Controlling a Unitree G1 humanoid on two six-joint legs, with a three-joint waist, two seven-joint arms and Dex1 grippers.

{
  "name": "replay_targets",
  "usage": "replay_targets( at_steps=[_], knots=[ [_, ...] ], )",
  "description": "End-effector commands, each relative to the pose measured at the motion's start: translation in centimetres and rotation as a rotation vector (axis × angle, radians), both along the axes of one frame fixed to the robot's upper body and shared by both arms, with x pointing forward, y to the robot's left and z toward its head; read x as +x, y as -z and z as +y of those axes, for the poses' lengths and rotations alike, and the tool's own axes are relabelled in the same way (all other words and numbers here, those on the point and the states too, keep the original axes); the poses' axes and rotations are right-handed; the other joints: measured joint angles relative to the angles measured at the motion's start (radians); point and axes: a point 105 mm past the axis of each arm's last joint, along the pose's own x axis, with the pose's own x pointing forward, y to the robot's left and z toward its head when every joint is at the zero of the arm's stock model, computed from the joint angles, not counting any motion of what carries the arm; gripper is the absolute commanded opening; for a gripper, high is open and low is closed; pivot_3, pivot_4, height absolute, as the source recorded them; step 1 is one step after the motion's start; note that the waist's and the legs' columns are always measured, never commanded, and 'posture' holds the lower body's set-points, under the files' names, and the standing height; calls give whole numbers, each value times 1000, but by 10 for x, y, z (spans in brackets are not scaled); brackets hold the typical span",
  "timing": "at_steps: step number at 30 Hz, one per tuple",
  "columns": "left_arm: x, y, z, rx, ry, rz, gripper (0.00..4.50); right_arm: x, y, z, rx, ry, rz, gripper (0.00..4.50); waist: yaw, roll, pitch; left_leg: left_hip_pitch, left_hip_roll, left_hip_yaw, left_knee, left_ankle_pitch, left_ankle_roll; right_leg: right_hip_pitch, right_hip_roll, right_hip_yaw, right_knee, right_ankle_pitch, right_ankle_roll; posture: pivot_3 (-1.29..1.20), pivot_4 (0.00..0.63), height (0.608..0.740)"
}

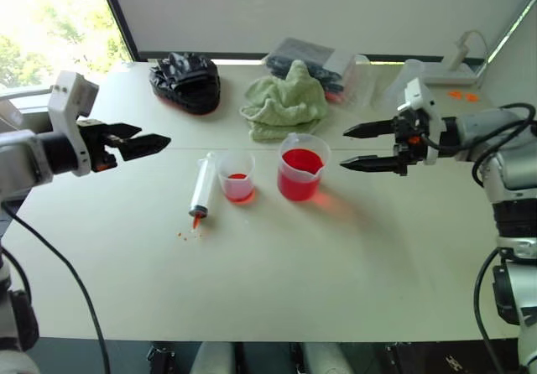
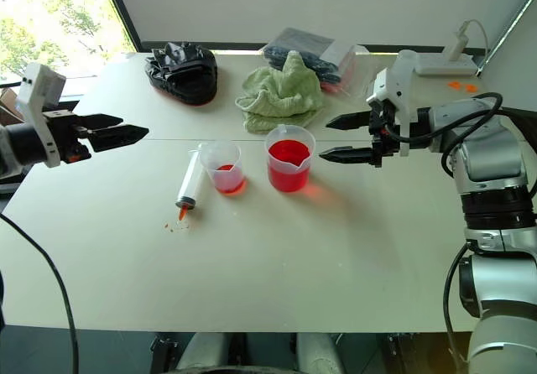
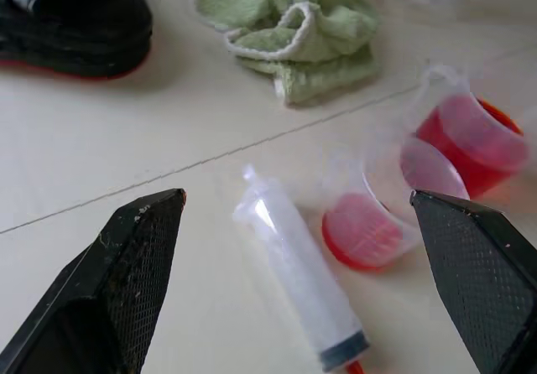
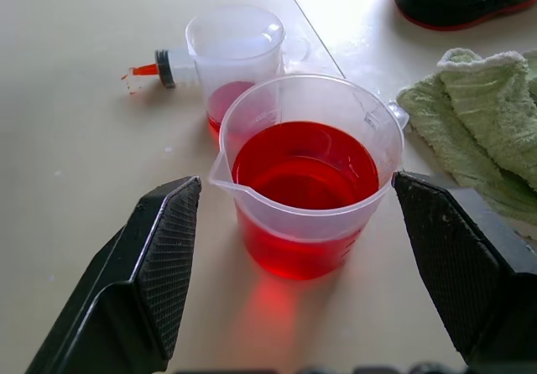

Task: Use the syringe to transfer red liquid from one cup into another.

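The syringe (image 1: 201, 188) is lying flat on the pale, smooth table (image 1: 336, 282), a clear plastic barrel with a white plunger and a small red-orange tip pointing toward the near edge. A few tiny red droplets (image 1: 186, 235) are dotting the surface just beside that tip. Just beside the syringe's barrel, toward the robot's right, the small clear cup (image 1: 237, 177) is standing upright with a shallow layer of red liquid (image 4: 304, 169) pooling in its bottom. Next to it the larger spouted beaker (image 1: 302, 167) is standing upright too, roughly half full of the same translucent red liquid, which is casting a red glow on the table.

The left gripper (image 1: 155, 143) is hovering above the table to the left of the syringe, its black textured fingers (image 3: 126, 282) spread apart and holding nothing. The right gripper (image 1: 357, 147) is hanging to the right of the beaker, pointing toward it, its jaws spread wide and empty; in the right wrist view the beaker is sitting between its ribbed fingers (image 4: 159, 257) without touching them.

Behind the cups, a crumpled green terry cloth (image 1: 285, 101) is lying in a soft heap. To its left, a glossy black object with a red edge (image 1: 185, 80) is resting on the table.
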Motion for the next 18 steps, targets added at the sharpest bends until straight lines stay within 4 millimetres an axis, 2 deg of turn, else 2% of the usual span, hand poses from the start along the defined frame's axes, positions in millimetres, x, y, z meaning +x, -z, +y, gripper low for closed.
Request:
replay_targets(
  at_steps=[1,4,8,12,18],
  knots=[
    [6,13,-11,1,-12,213,4488,-2,-19,2,36,-5,-84,3826,-5,0,0,0,0,0,0,0,0,-1,0,0,2,0,0,0,150,740],
    [18,26,-16,12,-38,348,4488,-2,-17,3,50,4,-94,3826,-13,0,0,0,0,0,0,0,0,-1,0,0,3,0,0,0,150,740],
    [35,28,-14,121,-147,444,4488,-7,-11,-1,66,30,-108,3826,-14,0,0,0,0,-1,1,0,-1,-1,0,0,4,0,0,0,150,740],
    [44,30,-8,194,-233,498,4488,-12,-8,-2,81,46,-111,3826,-16,0,0,0,0,-1,1,1,-1,-2,0,0,3,0,0,0,150,740],
    [47,45,-15,244,-239,565,4488,-17,-6,-7,75,75,-100,3826,-13,0,0,0,0,0,1,1,-2,-2,0,0,3,0,0,0,150,740]
  ],
)
